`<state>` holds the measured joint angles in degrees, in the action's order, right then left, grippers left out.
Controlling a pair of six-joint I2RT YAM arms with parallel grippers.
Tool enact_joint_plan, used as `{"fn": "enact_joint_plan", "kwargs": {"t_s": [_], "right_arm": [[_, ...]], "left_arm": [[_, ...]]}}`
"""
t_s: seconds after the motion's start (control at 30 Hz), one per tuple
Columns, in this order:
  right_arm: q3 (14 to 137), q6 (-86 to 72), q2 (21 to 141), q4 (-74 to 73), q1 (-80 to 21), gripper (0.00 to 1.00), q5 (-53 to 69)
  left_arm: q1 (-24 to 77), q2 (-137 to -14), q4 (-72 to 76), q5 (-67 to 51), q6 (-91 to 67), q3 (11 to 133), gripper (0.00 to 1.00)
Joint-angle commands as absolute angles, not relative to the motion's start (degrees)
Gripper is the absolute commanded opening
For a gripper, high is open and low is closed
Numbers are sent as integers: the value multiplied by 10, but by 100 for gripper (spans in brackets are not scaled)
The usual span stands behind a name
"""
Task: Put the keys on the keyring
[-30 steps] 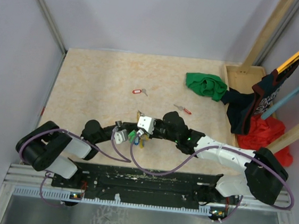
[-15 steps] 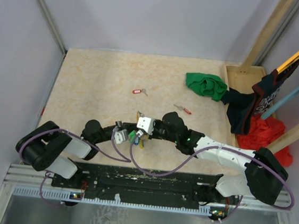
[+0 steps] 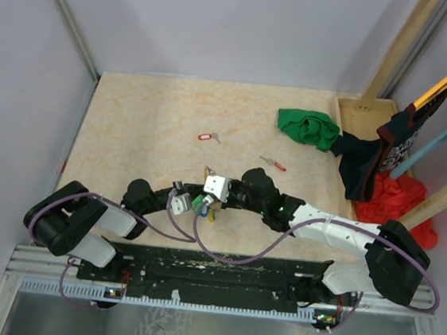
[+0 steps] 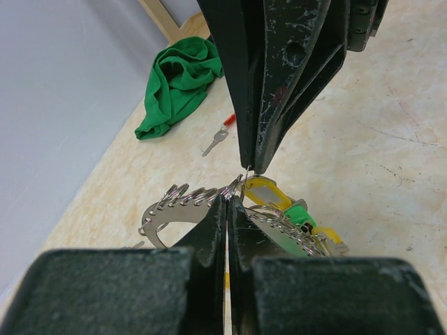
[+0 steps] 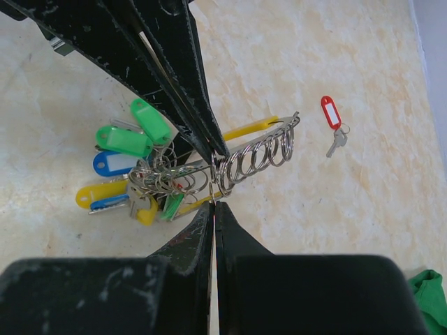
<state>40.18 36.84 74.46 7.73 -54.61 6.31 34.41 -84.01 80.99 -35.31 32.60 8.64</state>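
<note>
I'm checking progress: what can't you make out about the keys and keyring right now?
Top view: keyring too small to see any key threading.
Left wrist: left gripper, shut, hides what it pinches.
Right wrist: right gripper covers its contact with the ring; whether it holds anything is hidden.

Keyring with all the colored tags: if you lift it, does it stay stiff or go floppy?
The keyring itself is thin metal wire, so it is probably stiff. Its plastic tags lie splayed in different directions, so they would likely flop, swing and jingle. With that many pieces bunched on it, it's probably a bit heavy for its size.
</note>
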Motion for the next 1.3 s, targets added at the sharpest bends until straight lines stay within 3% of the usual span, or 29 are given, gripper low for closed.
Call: {"fn": "enact_joint_plan", "kwargs": {"t_s": [0.0,1.27], "right_arm": [[421,360,749,114,-557,0,61],[421,348,758,116,-567,0,26]], "left_arm": [[348,-838,834,-353,314,92,0],[348,-829,834,-343,286,93,0]]}}
